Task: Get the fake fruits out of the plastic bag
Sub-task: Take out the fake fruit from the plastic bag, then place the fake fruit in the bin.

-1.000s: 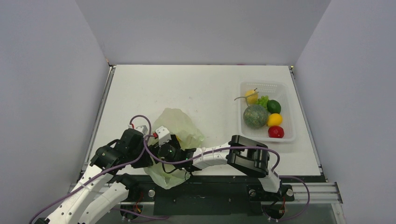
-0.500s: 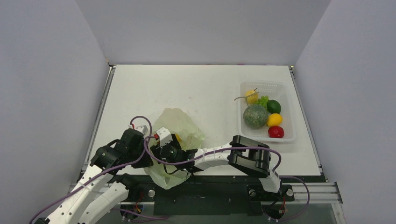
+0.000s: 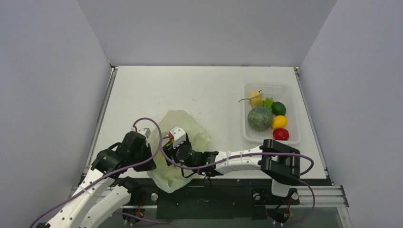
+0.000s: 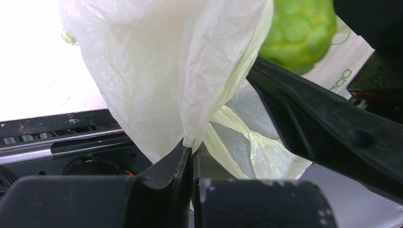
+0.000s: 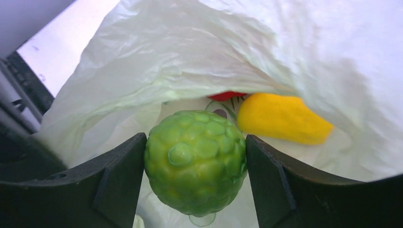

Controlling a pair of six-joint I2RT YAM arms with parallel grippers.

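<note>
The pale green plastic bag (image 3: 186, 127) lies crumpled at the table's near left edge. My left gripper (image 4: 192, 151) is shut on a fold of the bag's rim (image 4: 180, 71) and holds it up. My right gripper (image 5: 196, 142) reaches into the bag's mouth and is shut on a bumpy green fruit (image 5: 196, 161), which also shows in the left wrist view (image 4: 297, 28). Behind it inside the bag (image 5: 190, 57) lie a yellow fruit (image 5: 280, 118) and a partly hidden red fruit (image 5: 227, 96). In the top view both grippers' fingers are hidden by the wrists and the bag.
A white mesh basket (image 3: 291, 90) stands at the right, holding a mottled green melon (image 3: 260, 118), a yellow pear (image 3: 256, 98), green grapes (image 3: 268, 101) and green (image 3: 279, 108), orange (image 3: 279, 121) and red (image 3: 281, 134) fruits. The bag overhangs the table's near edge.
My right wrist has shifted to the right and a little away from the table's near edge, and its elbow has swung right. The left arm and the bag's held edge have stayed put.
</note>
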